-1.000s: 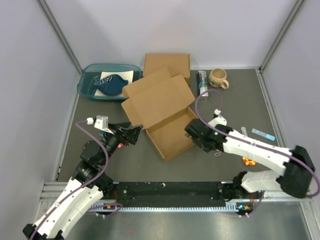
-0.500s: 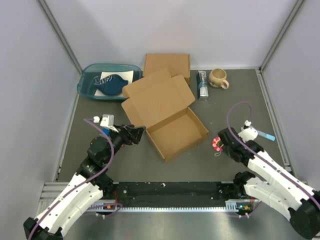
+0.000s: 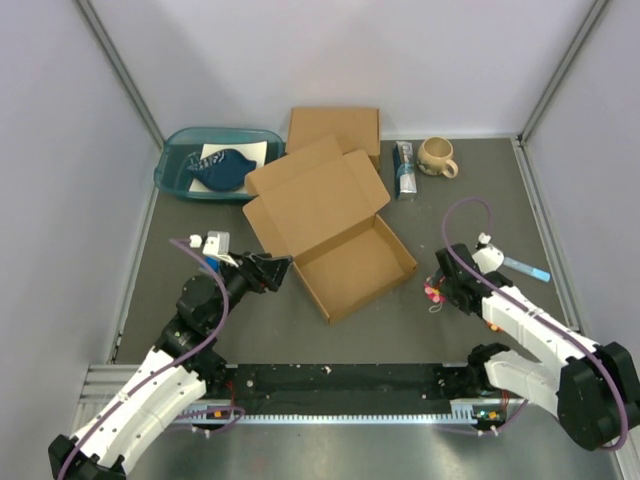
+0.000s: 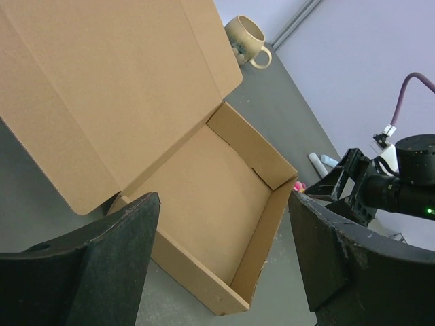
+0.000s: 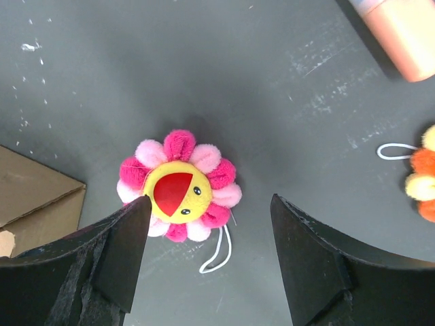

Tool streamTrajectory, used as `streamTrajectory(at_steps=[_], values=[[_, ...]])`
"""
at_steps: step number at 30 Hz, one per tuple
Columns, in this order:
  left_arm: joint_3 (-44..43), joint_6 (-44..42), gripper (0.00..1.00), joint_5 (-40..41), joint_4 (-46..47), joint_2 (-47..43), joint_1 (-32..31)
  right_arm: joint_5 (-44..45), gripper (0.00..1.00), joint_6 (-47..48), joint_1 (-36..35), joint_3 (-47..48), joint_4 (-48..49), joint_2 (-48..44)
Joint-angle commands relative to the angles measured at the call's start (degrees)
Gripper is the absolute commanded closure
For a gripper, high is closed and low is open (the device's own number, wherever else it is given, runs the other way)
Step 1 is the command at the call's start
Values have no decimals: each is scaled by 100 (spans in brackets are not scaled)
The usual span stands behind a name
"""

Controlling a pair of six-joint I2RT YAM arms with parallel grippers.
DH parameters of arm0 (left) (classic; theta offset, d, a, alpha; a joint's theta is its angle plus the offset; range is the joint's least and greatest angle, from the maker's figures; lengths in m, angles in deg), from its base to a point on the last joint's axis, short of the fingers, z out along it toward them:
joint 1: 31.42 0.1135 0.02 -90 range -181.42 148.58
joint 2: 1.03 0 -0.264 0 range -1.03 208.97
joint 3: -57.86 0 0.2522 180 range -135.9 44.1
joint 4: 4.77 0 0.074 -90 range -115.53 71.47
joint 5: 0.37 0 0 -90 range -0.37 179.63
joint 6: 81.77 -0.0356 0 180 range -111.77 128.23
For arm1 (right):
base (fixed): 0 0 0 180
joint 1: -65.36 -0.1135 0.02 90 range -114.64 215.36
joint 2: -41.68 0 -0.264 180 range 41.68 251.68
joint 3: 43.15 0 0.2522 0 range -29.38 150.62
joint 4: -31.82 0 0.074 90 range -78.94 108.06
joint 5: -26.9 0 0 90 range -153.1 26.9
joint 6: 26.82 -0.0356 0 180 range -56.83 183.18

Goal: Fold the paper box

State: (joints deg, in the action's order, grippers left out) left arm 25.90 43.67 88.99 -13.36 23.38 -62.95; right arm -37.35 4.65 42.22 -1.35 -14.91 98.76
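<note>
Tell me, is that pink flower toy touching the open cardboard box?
Apart. The right wrist view shows a strip of bare grey table between the pink flower toy and the nearest corner of the paper box.

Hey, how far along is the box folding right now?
Done: the paper box has its walls raised into a shallow tray. In hand: nothing. The left end effector is open beside the tray's left corner, and the right end effector is open above a pink flower toy next to the box. Left: the lid lies open behind the tray and needs closing.
</note>
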Motion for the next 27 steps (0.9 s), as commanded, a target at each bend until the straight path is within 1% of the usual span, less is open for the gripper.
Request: streamTrajectory(at_steps=[1,4,7,8,10,11,14,17,22,23,25,27], values=[[106,68,18,-129,344,21,6,-176,29,341,64,-8,607,259],[106,68,19,-146,336,38,6,-272,31,385,72,-52,765,462],[106,42,19,-129,309,29,6,-343,37,403,64,-122,879,594],[97,42,18,-103,292,21,6,-352,43,403,64,-140,898,611],[106,33,18,-111,292,21,6,-335,49,403,72,-193,915,638],[97,24,19,-111,292,38,6,-326,58,412,72,-219,907,620],[79,24,19,-111,283,73,6,-300,73,438,72,-280,854,393],[62,24,19,-103,292,108,6,-177,76,499,64,-228,635,-29],[44,-11,19,-76,283,117,6,104,80,824,64,219,-410,-1030],[44,-11,19,-59,283,117,6,96,80,903,72,455,-534,-1441],[44,-20,19,-24,309,117,6,-52,81,1096,55,729,-737,-1717],[27,-20,19,3,336,179,6,-316,82,1202,11,1168,-720,-1911]])
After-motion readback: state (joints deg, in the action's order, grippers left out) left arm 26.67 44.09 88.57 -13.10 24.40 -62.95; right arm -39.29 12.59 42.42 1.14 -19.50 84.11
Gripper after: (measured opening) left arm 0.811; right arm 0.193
